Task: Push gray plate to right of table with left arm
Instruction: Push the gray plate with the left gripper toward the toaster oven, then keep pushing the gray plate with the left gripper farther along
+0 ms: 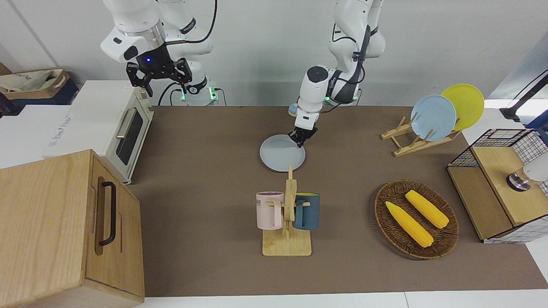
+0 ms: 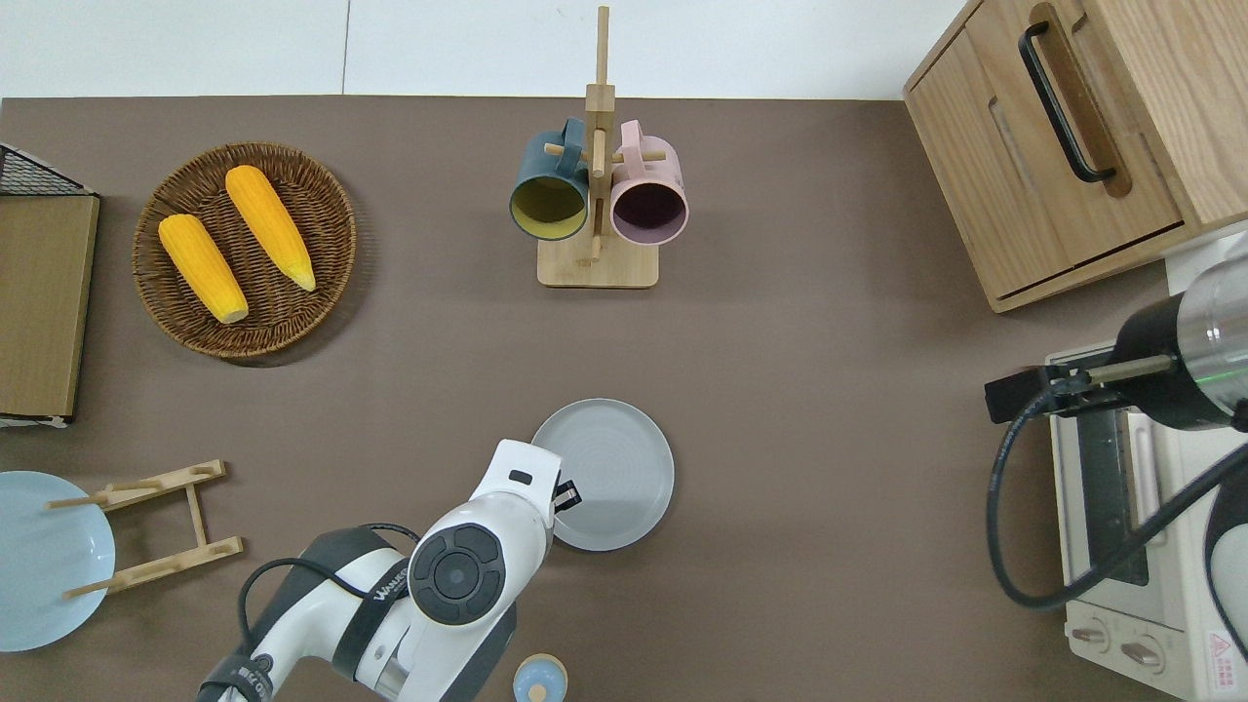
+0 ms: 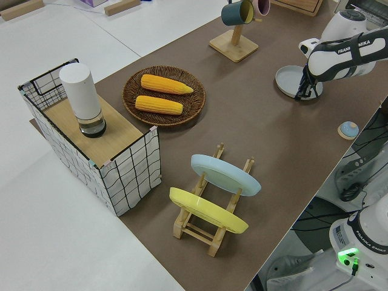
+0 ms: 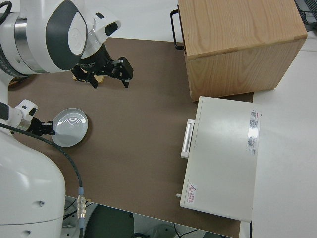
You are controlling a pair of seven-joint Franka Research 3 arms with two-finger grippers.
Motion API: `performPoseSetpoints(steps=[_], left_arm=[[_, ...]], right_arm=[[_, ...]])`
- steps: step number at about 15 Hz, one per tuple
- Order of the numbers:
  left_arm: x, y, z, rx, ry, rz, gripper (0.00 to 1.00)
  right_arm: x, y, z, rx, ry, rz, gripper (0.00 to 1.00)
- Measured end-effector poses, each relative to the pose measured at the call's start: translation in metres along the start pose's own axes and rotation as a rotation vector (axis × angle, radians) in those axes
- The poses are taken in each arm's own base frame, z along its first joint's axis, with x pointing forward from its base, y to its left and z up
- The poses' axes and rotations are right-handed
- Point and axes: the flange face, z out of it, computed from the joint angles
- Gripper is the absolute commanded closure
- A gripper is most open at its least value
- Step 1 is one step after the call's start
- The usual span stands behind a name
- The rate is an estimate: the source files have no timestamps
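Left pincer [image 1: 302, 139] is down at the rim of the gray plate [image 1: 280, 154], on the edge toward the left arm's end of the desk; its fingers are closed, and it does not seem to hold anything. Plate lies flat mid-desk, nearer the robots than the wooden mug rack [image 1: 287, 222] with its pink mug [image 1: 269, 209] and dark teal mug [image 1: 307, 210]. To push well: keep the tips low against the rim, press through the plate's centre line toward the right arm's end so it slides and doesn't spin off or ride under the fingers, go slow, stop short of the toaster oven [image 1: 124, 130]. Path that way looks open brown desk [image 1: 205, 179]. Right pincer [image 1: 159, 77] is parked, jaws apart, empty. Elsewhere: wicker basket [image 1: 387, 218] with two corn cobs [image 1: 417, 218], a dish rack [image 1: 411, 141] holding a sky-blue plate [image 1: 433, 117] and a yellow plate [image 1: 466, 102], wooden cabinet [image 1: 64, 231], wire-frame box [image 1: 496, 184].
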Motion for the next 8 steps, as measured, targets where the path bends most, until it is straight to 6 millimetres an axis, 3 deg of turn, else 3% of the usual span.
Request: performPoseSetpoints(steps=[8], left_arm=[[-0.034, 0.045, 0.004, -0.009, 0.015, -0.051, 1.00]], right_arm=[[0.000, 0.000, 0.000, 0.000, 0.000, 0.000, 0.017]])
